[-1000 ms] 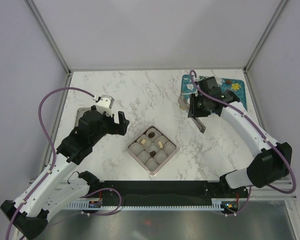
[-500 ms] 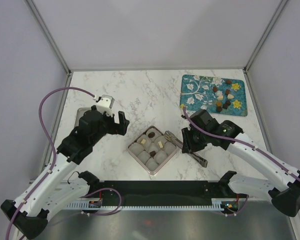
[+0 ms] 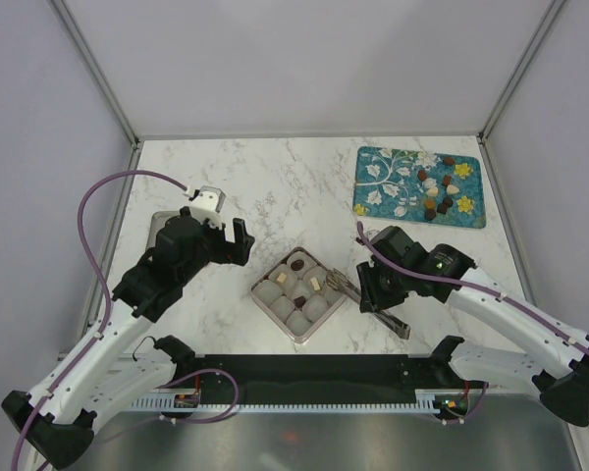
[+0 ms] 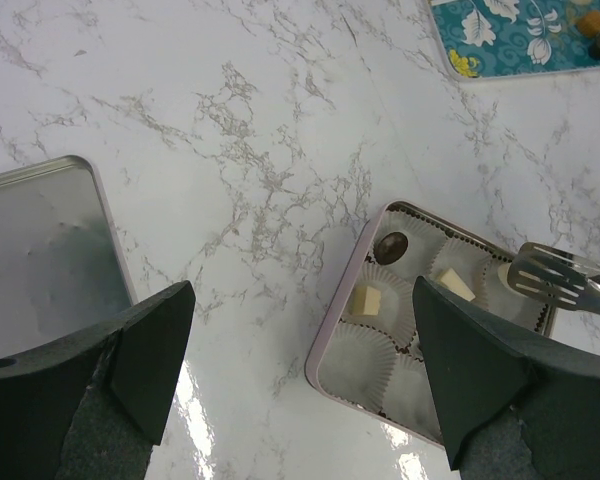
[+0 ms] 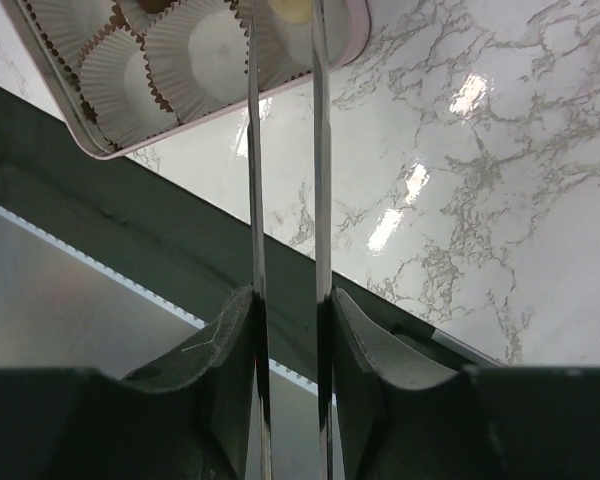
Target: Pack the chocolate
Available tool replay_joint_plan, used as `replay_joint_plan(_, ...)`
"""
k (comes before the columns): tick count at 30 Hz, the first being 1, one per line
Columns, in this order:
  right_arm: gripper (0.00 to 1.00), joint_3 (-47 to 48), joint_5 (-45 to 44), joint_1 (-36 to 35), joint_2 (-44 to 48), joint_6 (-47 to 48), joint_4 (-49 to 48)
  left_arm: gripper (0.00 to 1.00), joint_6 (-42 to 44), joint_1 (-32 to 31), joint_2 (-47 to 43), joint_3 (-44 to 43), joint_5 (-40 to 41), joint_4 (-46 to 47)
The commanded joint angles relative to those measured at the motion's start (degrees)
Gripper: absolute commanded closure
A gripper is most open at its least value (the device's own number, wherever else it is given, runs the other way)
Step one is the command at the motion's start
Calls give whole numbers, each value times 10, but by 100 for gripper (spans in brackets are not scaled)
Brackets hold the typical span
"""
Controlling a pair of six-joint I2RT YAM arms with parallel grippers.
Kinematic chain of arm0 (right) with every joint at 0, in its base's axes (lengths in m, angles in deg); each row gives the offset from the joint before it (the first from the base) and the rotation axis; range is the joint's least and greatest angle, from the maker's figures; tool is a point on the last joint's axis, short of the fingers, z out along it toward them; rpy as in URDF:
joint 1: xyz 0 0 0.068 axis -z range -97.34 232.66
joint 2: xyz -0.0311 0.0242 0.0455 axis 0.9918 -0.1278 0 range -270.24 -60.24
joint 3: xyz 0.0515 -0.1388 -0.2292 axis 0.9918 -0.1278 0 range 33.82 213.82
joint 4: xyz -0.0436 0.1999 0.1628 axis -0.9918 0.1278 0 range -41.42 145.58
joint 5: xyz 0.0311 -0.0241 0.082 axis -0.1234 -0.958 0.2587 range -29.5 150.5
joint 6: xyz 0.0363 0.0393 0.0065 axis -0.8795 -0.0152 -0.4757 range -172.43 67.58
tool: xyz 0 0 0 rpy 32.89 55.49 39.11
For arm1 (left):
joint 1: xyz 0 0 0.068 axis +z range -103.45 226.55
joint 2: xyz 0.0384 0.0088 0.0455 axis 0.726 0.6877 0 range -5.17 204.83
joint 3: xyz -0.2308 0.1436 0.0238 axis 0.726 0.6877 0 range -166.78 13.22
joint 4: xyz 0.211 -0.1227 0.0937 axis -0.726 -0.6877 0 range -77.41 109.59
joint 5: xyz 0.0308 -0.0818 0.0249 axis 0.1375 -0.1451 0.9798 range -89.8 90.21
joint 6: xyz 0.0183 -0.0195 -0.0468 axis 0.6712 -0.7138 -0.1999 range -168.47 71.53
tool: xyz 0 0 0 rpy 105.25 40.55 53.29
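A pink-rimmed box (image 3: 274, 313) of white paper cups sits at the table's near middle. It holds two dark chocolates (image 3: 297, 264) and two cream ones (image 3: 280, 279). More chocolates (image 3: 434, 196) lie on the teal mat (image 3: 388, 191) at the back right. My right gripper (image 3: 379, 294) is shut on metal tongs (image 3: 346, 287), whose tips reach over the box's right corner. In the right wrist view the tong blades (image 5: 317, 150) stand open around a cream chocolate (image 5: 290, 8) over a cup. My left gripper (image 3: 234, 242) is open and empty, left of the box (image 4: 340, 340).
A flat metal lid (image 3: 160, 228) lies at the left under the left arm and also shows in the left wrist view (image 4: 40, 250). The black front rail (image 5: 100, 220) runs just below the box.
My right arm swung with the tongs from the teal mat down to the box, then settled its tips over the right corner. The left arm has not moved.
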Motion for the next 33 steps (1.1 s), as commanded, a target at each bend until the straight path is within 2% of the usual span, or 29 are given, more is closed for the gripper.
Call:
replay_joint_plan(1, 60, 7, -23, -3, 3, -9, -2, 2, -3, 0, 2, -8, 7, 12)
replay_joint_plan(7, 55, 34, -37, -3, -4, -8, 0, 2, -3, 0, -1, -8, 8, 12)
replay_joint_plan(18, 54, 111, -61, -3, -11, -15, 24, 2, -3, 0, -4, -8, 9, 13)
replay_joint_plan(23, 56, 191, -162, 1, -40, -8, 36, 2, -3, 0, -5, -8, 8, 12)
replay_joint_plan(26, 55, 227, -210, 35, -81, 24, 32, 2, -4, 0, -7, -8, 6, 12)
replay_joint_plan(33, 56, 287, -217, 241, -198, 94, -30, 2, -5, 0, -5, -8, -1, 12)
